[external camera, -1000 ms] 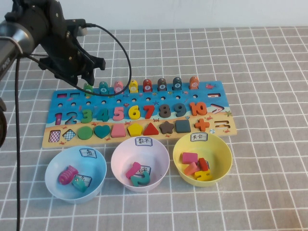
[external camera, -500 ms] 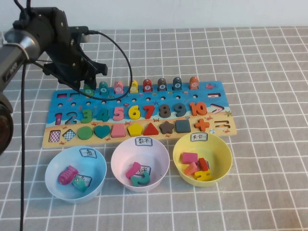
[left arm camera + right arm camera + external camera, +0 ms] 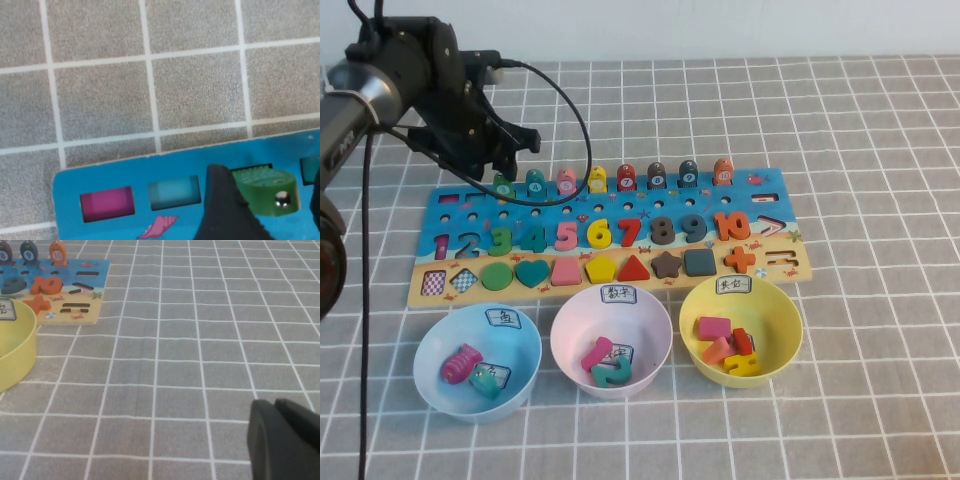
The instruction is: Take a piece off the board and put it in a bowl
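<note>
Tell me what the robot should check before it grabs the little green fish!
1. Left gripper open: ok.
2. Gripper around the green fish piece, one finger beside it: ok.
3. Fish sitting on the blue puzzle board, at its far left corner: ok.
4. Light blue bowl has room; a pink fish and a teal fish lie in it: ok.
5. Right gripper low over bare cloth, away from the board: ok.
6. Cable loop hanging near the fish row, snag risk: cannot tell.

Bright, even overhead light, soft faint shadows, no glare; all views reasonably sharp.
</note>
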You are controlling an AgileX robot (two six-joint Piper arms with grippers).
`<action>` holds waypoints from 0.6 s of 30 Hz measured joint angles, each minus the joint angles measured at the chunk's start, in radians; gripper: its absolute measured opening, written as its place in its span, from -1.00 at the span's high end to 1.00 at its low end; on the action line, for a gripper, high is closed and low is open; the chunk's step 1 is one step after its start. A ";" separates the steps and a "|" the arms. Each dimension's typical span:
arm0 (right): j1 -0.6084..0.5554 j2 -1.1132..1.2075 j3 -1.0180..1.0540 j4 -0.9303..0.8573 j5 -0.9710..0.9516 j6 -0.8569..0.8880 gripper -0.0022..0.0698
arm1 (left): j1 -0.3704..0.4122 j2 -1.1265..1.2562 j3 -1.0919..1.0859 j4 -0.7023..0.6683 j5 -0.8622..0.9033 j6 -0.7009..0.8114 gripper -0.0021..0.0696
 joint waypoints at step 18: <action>0.000 0.000 0.000 0.000 0.000 0.000 0.99 | 0.000 0.039 0.000 -0.002 -0.026 0.000 0.04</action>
